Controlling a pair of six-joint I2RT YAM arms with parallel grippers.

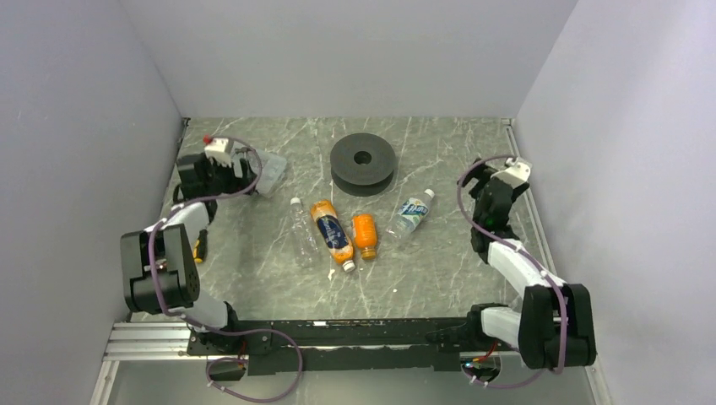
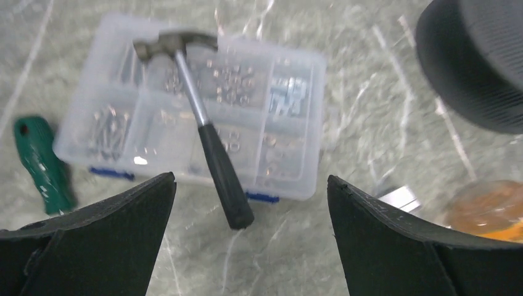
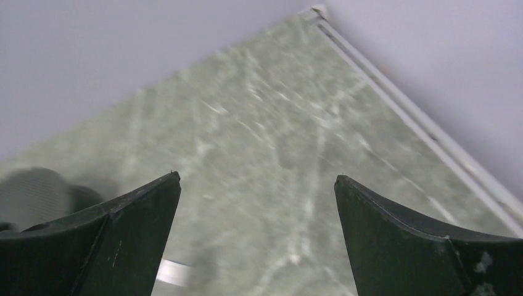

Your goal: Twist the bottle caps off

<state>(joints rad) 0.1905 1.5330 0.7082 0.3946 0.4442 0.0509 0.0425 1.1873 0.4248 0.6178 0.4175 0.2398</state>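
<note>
Several bottles lie in a row mid-table. A clear bottle [image 1: 302,229] has a white cap [image 1: 295,202]. The tall orange bottle [image 1: 330,228] with a dark blue label has a white cap [image 1: 349,266]. A short orange bottle [image 1: 364,231] has an orange cap [image 1: 369,252], and a labelled clear bottle [image 1: 410,214] has a white cap [image 1: 429,194]. My left gripper [image 1: 239,169] [image 2: 250,185] is open and empty, far left of them, with an orange bottle [image 2: 487,208] at its right edge. My right gripper [image 1: 477,179] [image 3: 258,179] is open over bare table, to the right of the row.
A clear parts box [image 2: 290,105] [image 1: 270,173] sits just ahead of the left gripper with a hammer [image 2: 203,123] across it. A green tool handle [image 2: 43,161] lies left of the box. A black disc [image 1: 363,160] [image 2: 475,61] sits at the back centre. Grey walls enclose the table.
</note>
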